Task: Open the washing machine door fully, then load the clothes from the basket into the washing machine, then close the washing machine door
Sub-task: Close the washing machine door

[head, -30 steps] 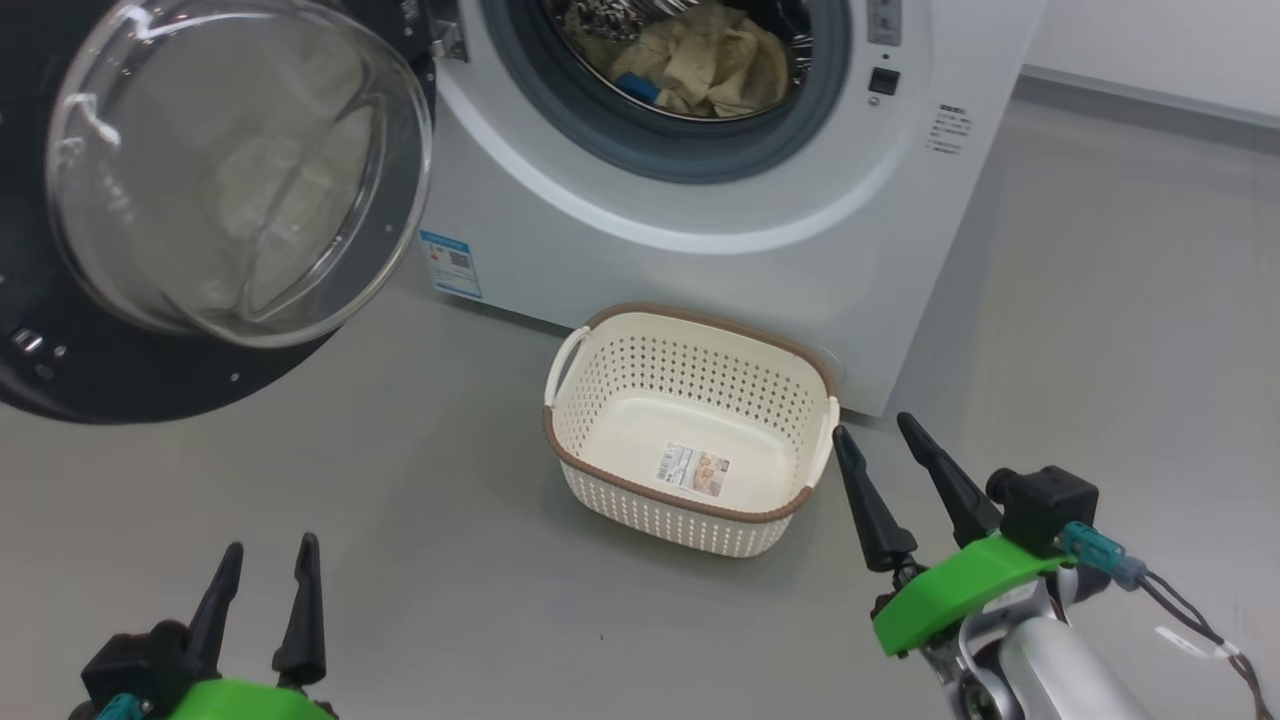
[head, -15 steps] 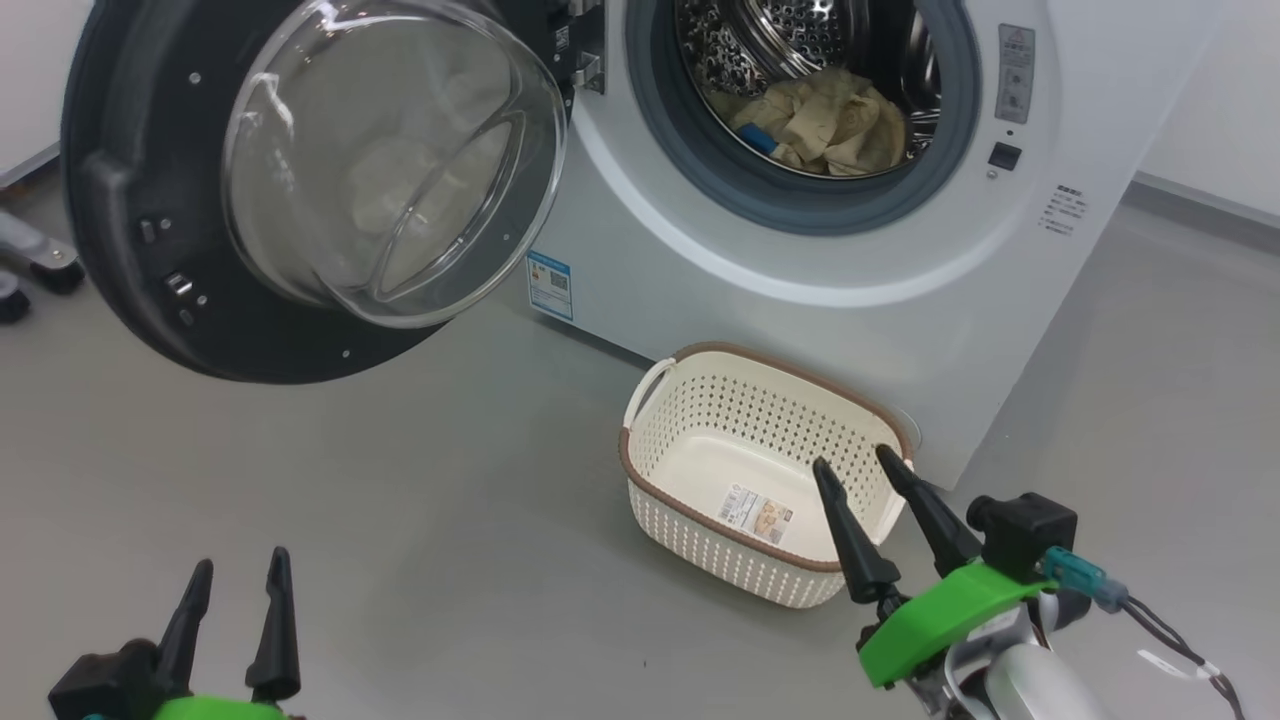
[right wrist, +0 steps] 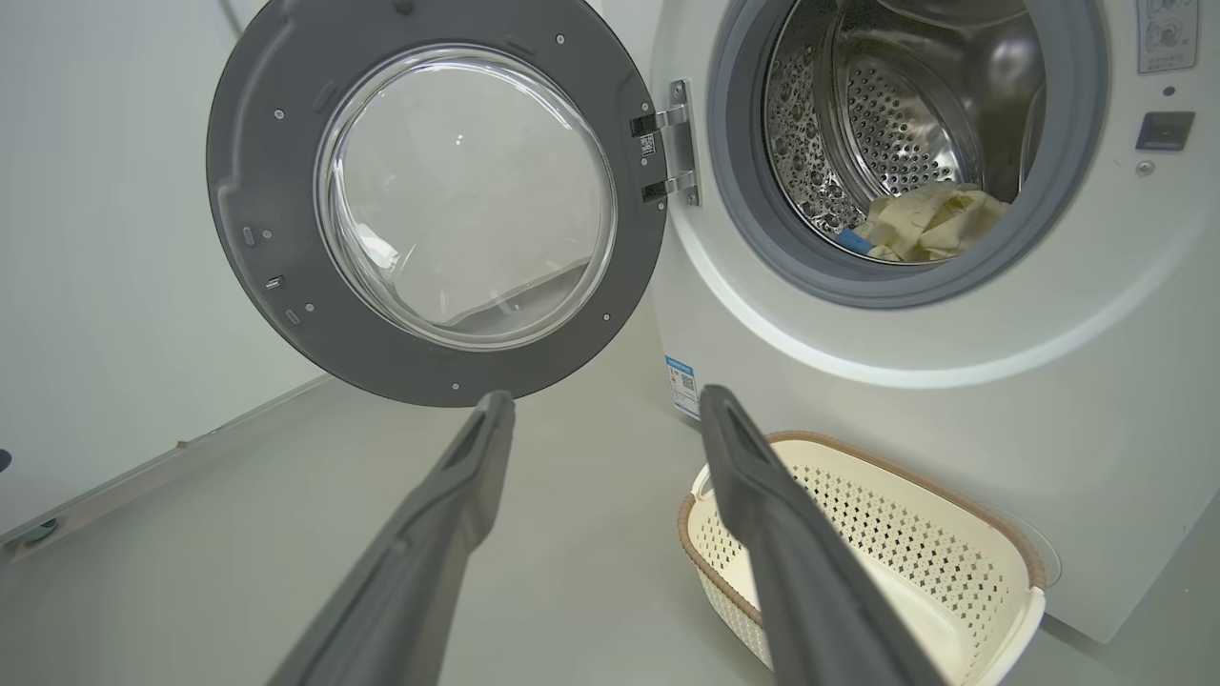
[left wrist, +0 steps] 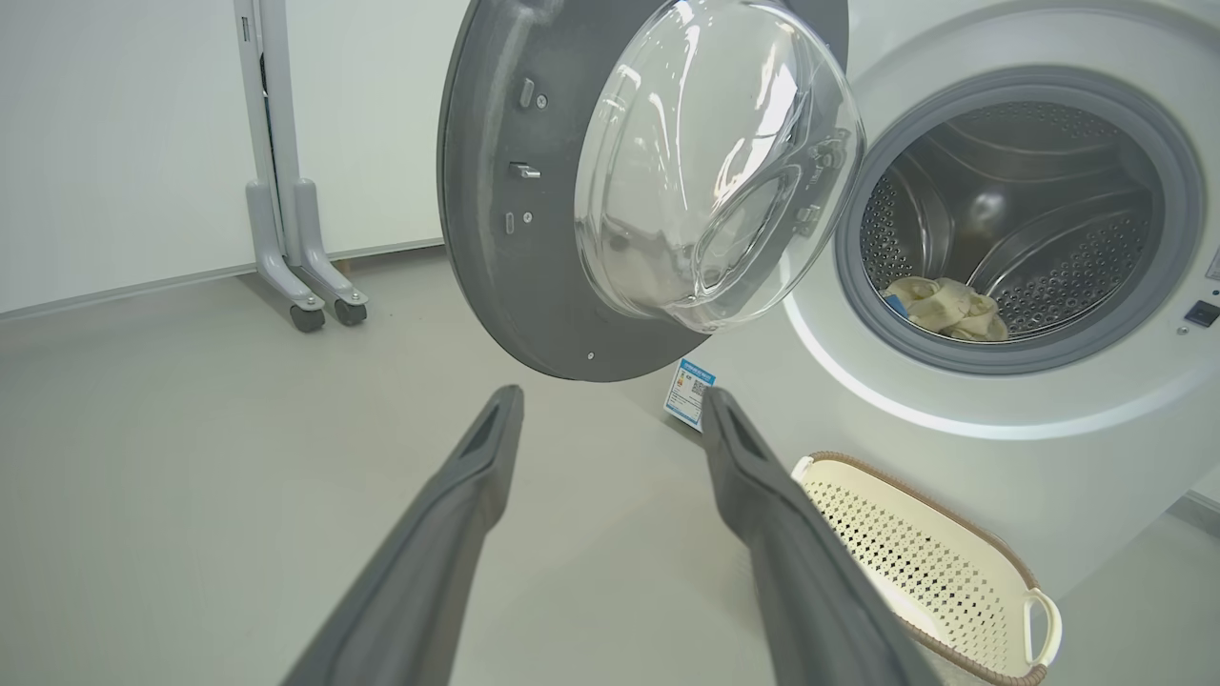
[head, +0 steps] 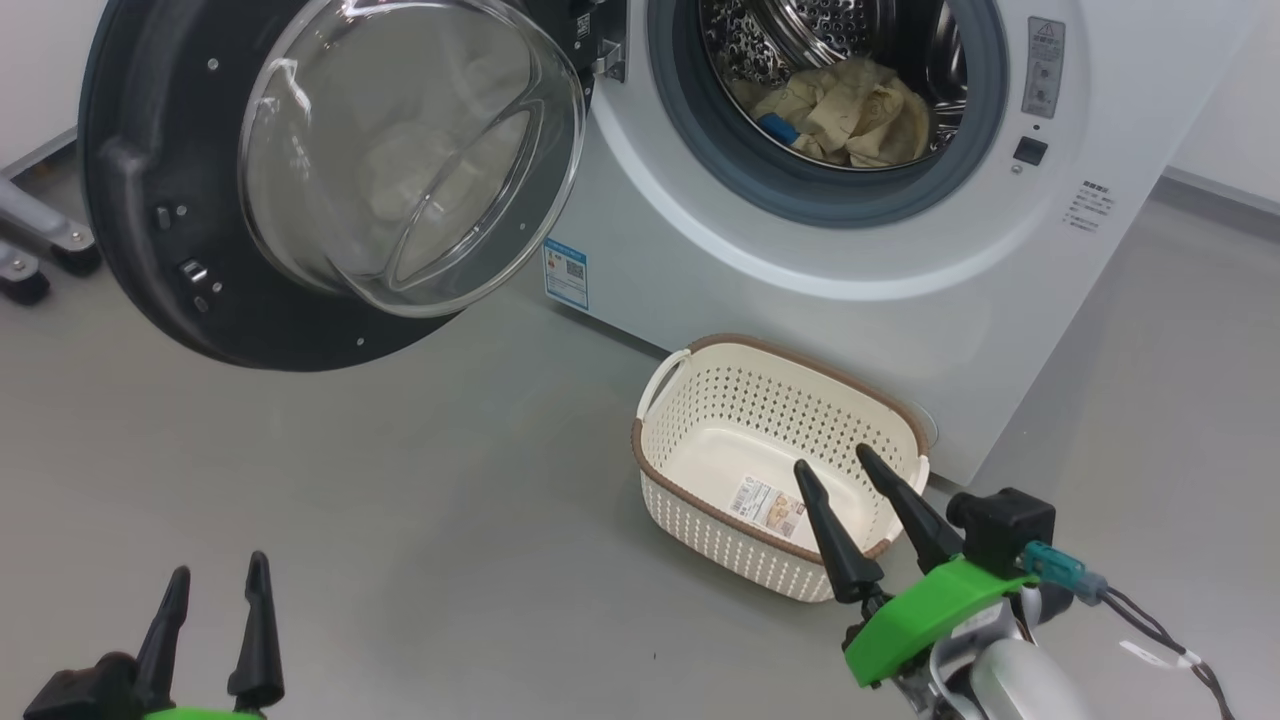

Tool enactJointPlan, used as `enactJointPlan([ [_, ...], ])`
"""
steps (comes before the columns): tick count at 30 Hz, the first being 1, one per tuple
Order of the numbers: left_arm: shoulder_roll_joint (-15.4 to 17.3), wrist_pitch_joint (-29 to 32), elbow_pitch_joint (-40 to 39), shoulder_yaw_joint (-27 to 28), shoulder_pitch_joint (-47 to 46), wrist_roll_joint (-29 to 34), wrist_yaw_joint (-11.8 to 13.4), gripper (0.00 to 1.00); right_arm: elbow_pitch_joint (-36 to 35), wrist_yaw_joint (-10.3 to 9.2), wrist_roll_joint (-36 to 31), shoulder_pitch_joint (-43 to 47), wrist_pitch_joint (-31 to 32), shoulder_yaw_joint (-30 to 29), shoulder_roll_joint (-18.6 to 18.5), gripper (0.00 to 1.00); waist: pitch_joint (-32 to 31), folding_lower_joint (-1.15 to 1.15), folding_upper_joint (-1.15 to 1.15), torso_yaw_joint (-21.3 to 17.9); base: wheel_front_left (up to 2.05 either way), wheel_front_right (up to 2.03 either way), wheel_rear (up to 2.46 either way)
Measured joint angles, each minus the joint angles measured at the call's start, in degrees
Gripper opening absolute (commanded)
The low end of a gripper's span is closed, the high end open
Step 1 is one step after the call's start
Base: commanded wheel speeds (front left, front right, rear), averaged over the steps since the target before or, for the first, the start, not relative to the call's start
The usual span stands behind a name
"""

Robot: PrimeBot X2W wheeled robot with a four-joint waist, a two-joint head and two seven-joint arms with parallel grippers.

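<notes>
left hand [head: 219,565], right hand [head: 831,455]: empty, fingers parted | basket [head: 720,545] empty, washing machine door [head: 150,250] open | risk: closing push may slip off bulging glass [head: 400,150]; clothes [head: 850,110] near seal [head: 800,195] may get pinched

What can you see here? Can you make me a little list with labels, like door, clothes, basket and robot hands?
Door: washing machine door swung open
Clothes: clothes lying inside the washing machine
Basket: basket on the floor in front of the machine, no clothes in it, just a sticker
Left hand: left gripper open, holding nothing
Right hand: right gripper open, holding nothing, by the basket
Left to do: close the door
</notes>
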Motion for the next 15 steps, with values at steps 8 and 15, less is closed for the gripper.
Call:
enactJointPlan([
  [8, 0.16, 0.07, -0.21, -0.36, 0.41, 0.01, 0.24, 1.0, 0.01, 0.0, 0.03, -0.01, 0.0, -0.18, 0.0, 1.0, -0.22, 0.0, 0.0, -0.39, 0.0, 0.0, 0.0],
  [15, 0.22, 0.1, -0.22, -1.07, 0.41, 0.01, 0.29, 1.0, 0.01, 0.0, 0.02, 0.02, 0.0, -0.68, 0.0, 1.0, -0.21, 0.0, 0.0, -0.53, 0.0, 0.0, 0.0],
])
